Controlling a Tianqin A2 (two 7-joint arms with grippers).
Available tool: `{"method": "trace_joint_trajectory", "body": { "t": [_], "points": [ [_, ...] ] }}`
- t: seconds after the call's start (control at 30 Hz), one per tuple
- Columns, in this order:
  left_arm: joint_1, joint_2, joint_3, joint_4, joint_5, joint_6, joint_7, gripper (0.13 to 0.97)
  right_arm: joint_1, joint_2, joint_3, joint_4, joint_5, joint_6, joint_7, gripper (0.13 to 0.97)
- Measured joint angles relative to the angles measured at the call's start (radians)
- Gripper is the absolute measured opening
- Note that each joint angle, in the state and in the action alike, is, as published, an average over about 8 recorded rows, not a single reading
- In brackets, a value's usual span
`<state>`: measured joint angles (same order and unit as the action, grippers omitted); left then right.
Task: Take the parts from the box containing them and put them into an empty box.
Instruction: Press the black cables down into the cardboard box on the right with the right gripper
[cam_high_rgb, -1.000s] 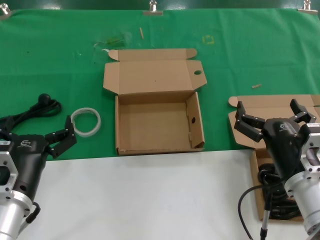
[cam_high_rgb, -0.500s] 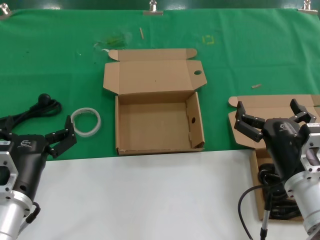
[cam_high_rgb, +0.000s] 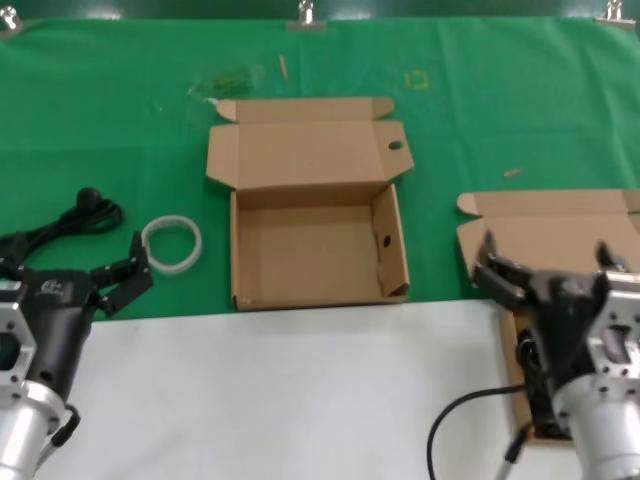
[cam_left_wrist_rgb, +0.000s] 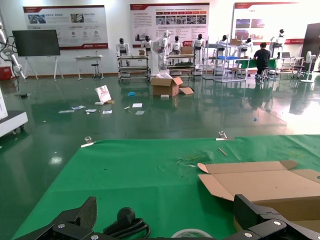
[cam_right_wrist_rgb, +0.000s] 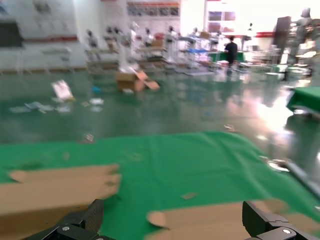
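Hovering at the table's near right edge, the right gripper (cam_high_rgb: 548, 268) spreads its fingers over the box of black power cables (cam_high_rgb: 535, 378); a small logo on its housing is unreadable. The left gripper (cam_high_rgb: 128, 272), also open, waits near left, beside a white tubing ring (cam_high_rgb: 171, 242). The empty holed box (cam_high_rgb: 315, 250) sits mid-table.

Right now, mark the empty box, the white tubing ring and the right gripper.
empty box (cam_high_rgb: 300, 262), head view, bare floor inside.
white tubing ring (cam_high_rgb: 190, 242), head view, its right-hand arc.
right gripper (cam_high_rgb: 548, 268), head view, midway between the spread fingertips.
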<state>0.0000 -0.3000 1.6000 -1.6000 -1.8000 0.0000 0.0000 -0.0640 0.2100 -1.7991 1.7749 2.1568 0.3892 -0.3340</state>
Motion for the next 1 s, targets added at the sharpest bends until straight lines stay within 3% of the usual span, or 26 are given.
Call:
{"method": "trace_joint_trajectory", "body": {
  "t": [0.27, 0.57, 1.0],
  "points": [
    [0.0, 0.0, 0.0, 0.0, 0.0, 0.0, 0.0, 0.966, -0.054, 0.0, 0.005, 0.126, 0.158, 0.267, -0.355, 0.966],
    [0.0, 0.0, 0.0, 0.0, 0.0, 0.0, 0.0, 0.966, 0.012, 0.0, 0.014, 0.123, 0.287, 0.581, -0.768, 0.966],
    [0.0, 0.0, 0.0, 0.0, 0.0, 0.0, 0.0, 0.966, 0.143, 0.0, 0.071, 0.07, 0.479, 0.801, -1.361, 0.966]
  ]
}}
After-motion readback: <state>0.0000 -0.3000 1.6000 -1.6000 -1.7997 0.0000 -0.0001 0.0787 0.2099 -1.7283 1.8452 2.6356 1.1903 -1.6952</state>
